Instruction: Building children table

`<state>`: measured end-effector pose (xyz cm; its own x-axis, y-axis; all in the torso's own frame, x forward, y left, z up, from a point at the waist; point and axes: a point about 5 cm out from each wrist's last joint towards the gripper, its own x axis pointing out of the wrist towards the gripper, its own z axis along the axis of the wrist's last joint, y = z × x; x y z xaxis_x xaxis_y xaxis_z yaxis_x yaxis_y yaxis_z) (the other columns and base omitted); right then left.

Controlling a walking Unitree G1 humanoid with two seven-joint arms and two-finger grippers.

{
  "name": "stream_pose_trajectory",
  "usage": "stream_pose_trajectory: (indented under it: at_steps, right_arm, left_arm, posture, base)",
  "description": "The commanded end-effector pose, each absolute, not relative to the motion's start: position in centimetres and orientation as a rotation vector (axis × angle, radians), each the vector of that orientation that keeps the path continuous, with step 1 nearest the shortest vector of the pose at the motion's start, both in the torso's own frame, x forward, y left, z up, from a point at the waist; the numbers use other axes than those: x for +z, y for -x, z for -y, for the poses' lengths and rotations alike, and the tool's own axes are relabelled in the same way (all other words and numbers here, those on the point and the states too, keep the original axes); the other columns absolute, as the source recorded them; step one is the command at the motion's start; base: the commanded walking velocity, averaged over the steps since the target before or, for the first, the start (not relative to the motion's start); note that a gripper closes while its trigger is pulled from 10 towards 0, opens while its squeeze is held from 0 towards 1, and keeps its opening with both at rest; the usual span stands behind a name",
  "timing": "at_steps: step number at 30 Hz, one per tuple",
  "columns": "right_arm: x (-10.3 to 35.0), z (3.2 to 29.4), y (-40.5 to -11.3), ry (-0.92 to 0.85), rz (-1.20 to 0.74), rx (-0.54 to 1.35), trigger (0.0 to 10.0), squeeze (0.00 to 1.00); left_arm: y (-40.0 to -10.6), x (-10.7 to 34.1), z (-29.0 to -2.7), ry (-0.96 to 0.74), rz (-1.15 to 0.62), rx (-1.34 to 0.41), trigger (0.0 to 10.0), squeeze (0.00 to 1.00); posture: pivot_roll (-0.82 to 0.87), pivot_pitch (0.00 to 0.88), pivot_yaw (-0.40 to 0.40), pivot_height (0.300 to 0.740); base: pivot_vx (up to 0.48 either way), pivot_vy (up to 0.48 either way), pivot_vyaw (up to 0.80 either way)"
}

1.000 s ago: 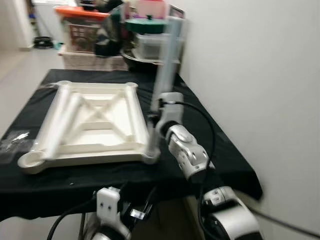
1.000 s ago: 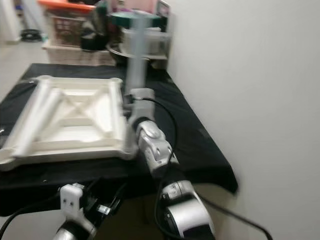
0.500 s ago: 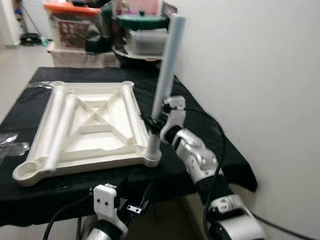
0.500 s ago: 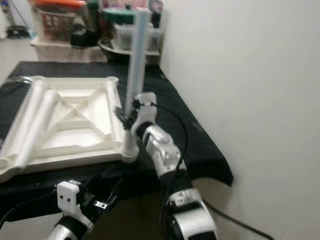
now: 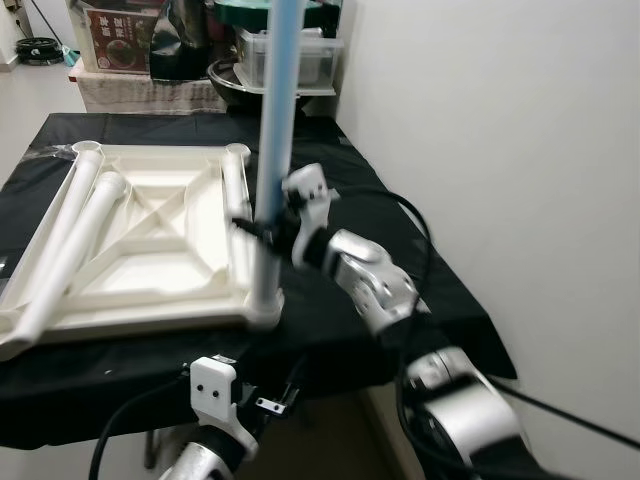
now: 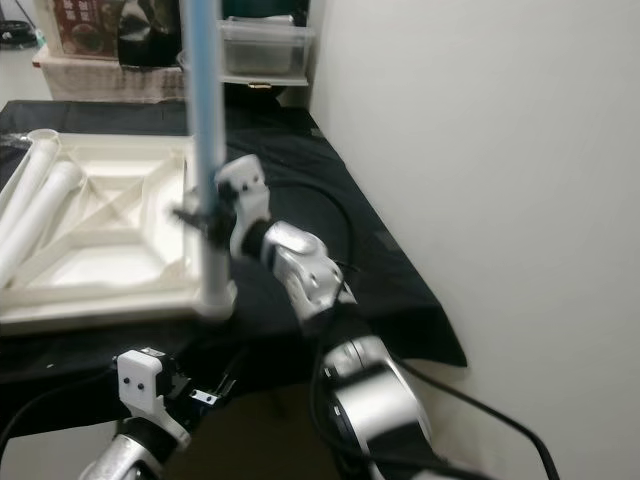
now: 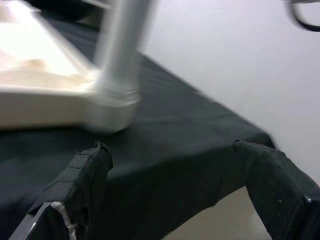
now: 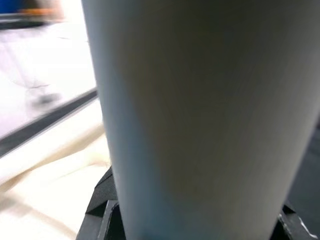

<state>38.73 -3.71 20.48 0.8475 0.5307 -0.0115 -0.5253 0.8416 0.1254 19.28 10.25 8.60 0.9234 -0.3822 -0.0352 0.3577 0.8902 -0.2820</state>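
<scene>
Since 1 s ago the pale blue leg (image 5: 272, 150) has been brought from a lean to nearly upright, its foot seated in the near right corner socket of the upturned white table top (image 5: 150, 240). The right claw (image 5: 262, 228) is clenched on the leg low down, the silver forearm reaching forward and leftward over the black-draped desk (image 5: 400, 250). The left claw (image 7: 170, 190) is held low at the desk's near edge, its fingers spread apart. 2 loose legs (image 5: 60, 250) are laid along the top's left side. No writing can be read.

Silver jointed arms (image 5: 372, 285), black cables, white wrist blocks (image 5: 212, 387).
</scene>
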Motion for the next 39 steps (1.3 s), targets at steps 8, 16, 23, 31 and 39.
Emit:
stream_pose_trajectory:
  at_steps: [8,16,23,31,39]
  right_arm:
    - [14.3,4.0,-35.9,-0.237,-0.247,0.288,10.0,0.00]
    - [19.8,1.6,-35.6,-0.253,0.008,0.708,10.0,0.00]
    - [20.2,1.9,-32.6,-0.110,0.075,1.310,0.6,0.00]
    - [16.4,5.1,-38.0,-0.078,-0.204,0.424,0.0,0.00]
    - [15.0,7.2,-36.5,-0.198,-0.205,0.049,5.9,0.00]
  left_arm:
    - [-19.0,8.4,-10.3,0.268,-0.103,-0.389,10.0,0.00]
    - [-19.2,8.6,-10.4,0.269,-0.101,-0.389,10.0,0.00]
    - [-19.4,8.6,-10.6,0.265,-0.095,-0.385,10.0,0.00]
    - [-19.3,8.8,-10.8,0.255,-0.092,-0.375,10.0,0.00]
    - [-19.2,8.8,-11.1,0.247,-0.092,-0.367,10.0,0.00]
  posture:
    - [0.12,0.000,-0.126,0.740]
    - [0.12,0.000,-0.129,0.740]
    - [0.13,0.000,-0.128,0.740]
    - [0.13,0.000,-0.128,0.740]
    - [0.13,0.000,-0.112,0.740]
  base:
    - [0.000,0.000,0.00]
    - [0.000,0.000,0.00]
    - [0.000,0.000,0.00]
    - [0.000,0.000,0.00]
    - [0.000,0.000,0.00]
